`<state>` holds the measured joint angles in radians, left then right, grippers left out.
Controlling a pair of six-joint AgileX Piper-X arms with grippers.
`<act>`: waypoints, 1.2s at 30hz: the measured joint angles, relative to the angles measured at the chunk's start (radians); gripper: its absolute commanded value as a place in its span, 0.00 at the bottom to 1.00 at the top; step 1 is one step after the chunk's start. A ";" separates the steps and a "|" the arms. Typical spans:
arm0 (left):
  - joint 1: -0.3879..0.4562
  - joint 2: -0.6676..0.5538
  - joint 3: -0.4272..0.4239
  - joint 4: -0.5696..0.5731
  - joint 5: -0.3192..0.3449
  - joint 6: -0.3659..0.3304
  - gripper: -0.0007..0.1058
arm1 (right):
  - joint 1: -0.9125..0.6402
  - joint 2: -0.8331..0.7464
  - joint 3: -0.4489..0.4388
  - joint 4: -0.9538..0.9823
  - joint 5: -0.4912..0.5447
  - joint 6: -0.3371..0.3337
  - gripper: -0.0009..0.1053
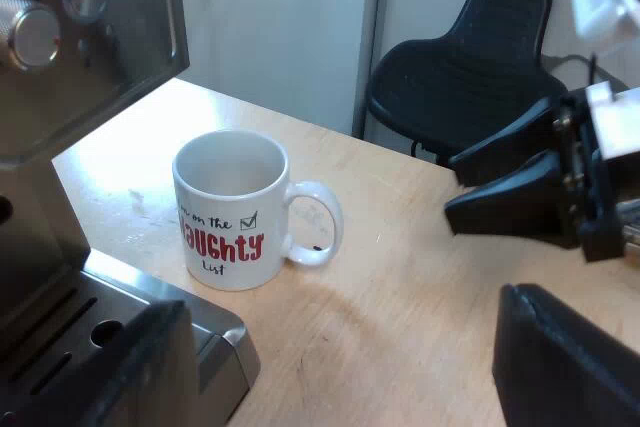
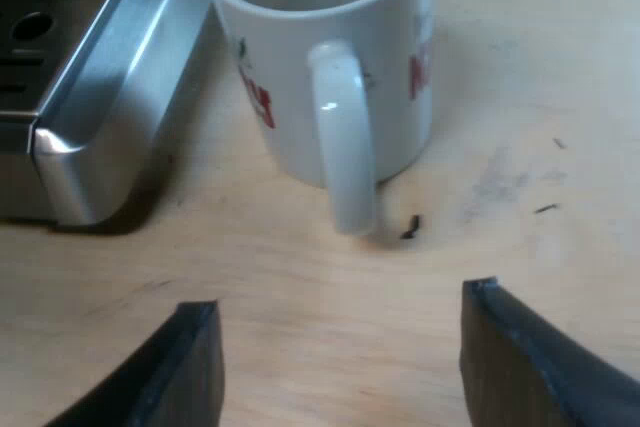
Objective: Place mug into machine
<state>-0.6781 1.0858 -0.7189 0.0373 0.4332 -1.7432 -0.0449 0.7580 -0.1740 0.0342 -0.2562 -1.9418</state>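
Mug (image 1: 230,209) upright on tabletop (image 1: 400,287) beside machine (image 1: 70,127) base, handle toward right jaws: spread wide, just short, not touching. Left jaws spread too, farther off. Red-black print: "on the NAUGHTY List", ticked box.

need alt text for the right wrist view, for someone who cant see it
A white mug with red lettering stands upright on a wooden table, its handle facing the right gripper, whose two black fingers are open and short of the handle, not touching it. The espresso machine has its metal base corner close beside the mug.
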 measured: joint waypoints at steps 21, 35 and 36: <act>0.000 0.000 0.000 0.000 0.000 0.000 0.60 | 0.221 0.564 -0.016 -0.619 0.322 0.125 0.51; 0.000 0.000 0.021 0.002 0.000 0.000 0.60 | 0.221 0.779 -0.150 -0.666 0.328 0.125 0.51; 0.000 0.000 0.029 0.004 0.000 0.000 0.60 | 0.221 0.783 -0.156 -0.671 0.328 0.125 0.51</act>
<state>-0.6781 1.0858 -0.6901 0.0418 0.4332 -1.7432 0.1762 1.5412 -0.3303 -0.6369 0.0713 -1.8169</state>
